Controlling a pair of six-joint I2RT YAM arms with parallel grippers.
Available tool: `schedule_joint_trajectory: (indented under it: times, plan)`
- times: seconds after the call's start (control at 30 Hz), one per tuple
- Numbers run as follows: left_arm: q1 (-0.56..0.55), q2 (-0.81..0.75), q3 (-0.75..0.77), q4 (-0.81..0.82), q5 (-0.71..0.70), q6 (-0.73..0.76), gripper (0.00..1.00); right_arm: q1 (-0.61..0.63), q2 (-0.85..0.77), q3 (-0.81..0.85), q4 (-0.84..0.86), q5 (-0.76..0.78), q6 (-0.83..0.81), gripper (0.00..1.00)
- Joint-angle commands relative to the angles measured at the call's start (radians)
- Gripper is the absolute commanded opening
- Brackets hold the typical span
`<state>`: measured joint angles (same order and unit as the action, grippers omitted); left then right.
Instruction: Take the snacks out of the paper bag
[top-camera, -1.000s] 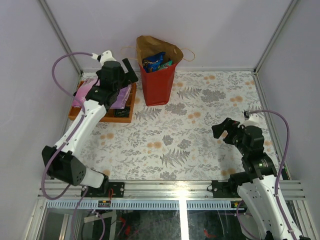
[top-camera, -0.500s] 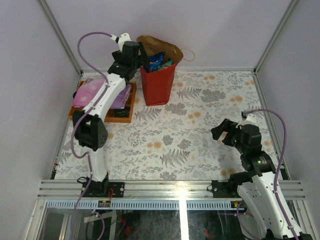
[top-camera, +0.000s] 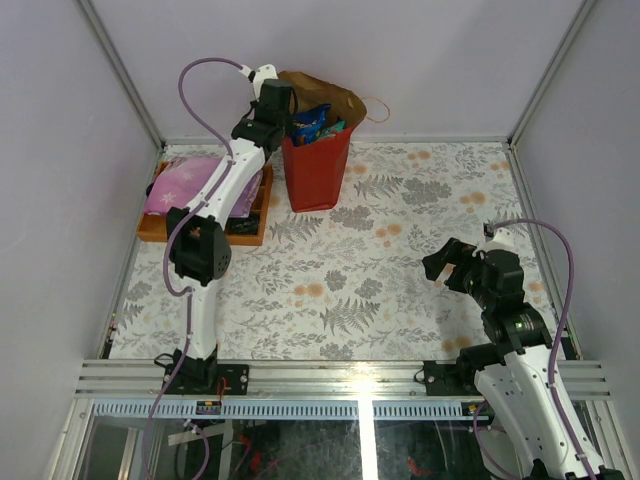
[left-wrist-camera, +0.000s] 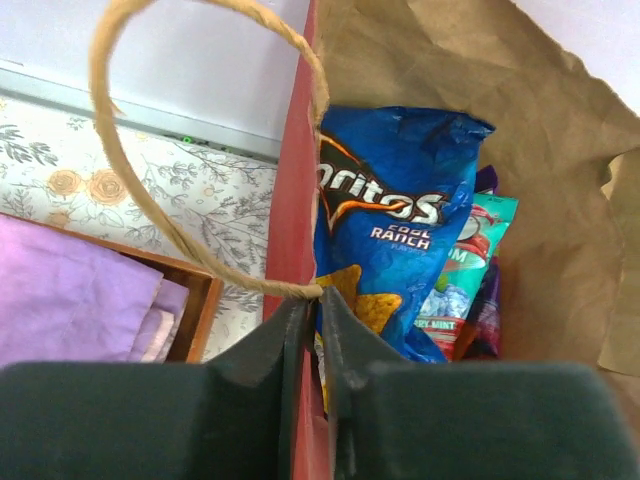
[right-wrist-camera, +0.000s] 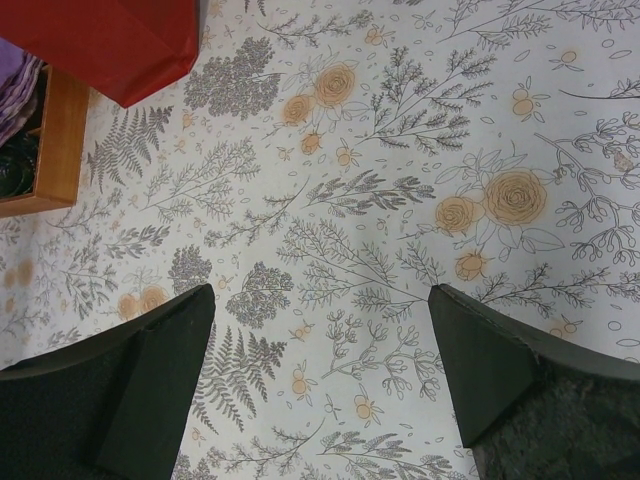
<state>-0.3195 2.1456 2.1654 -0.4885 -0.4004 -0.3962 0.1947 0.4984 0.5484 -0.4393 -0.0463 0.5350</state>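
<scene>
Since a second ago my left gripper (left-wrist-camera: 312, 305) is no longer hanging wide over the orange tray (top-camera: 150, 228); it is now reaching to the paper bag (left-wrist-camera: 292, 200) and pinching down on it. My left jaws are nearly together and clasping the bag's red side wall at its rim, one finger outside and one inside. The cord handle (left-wrist-camera: 98, 80) is looping up ahead of my fingertips and ending right at them. Just inside the wall, beside my inner finger, the blue Doritos bag (left-wrist-camera: 390, 230) is standing upright, and beyond it a green packet (left-wrist-camera: 470, 250) is showing, with something purple tucked behind. All the snacks are sitting inside the bag. My right gripper (right-wrist-camera: 320, 300) is staying where it was, jaws spread wide and holding nothing, hovering over the floral table (right-wrist-camera: 400, 150), with the bag's red corner far ahead to the left
</scene>
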Motion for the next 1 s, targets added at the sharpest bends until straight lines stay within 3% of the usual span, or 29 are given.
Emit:
schedule_joint_trajectory:
  times: [0.0,0.4,0.97]
  plan:
    - [-0.012,-0.047,0.003,0.002,0.007,0.027,0.01,0.002,0.013,0.005,0.011,-0.020,-0.002,0.96]
    - [-0.063,-0.174,-0.045,0.010,0.117,0.048,0.00,0.002,0.004,0.017,-0.004,-0.013,0.003,0.95]
    - [-0.117,-0.533,-0.434,0.048,0.345,0.096,0.00,0.003,-0.052,0.044,-0.036,0.058,0.017,0.95]
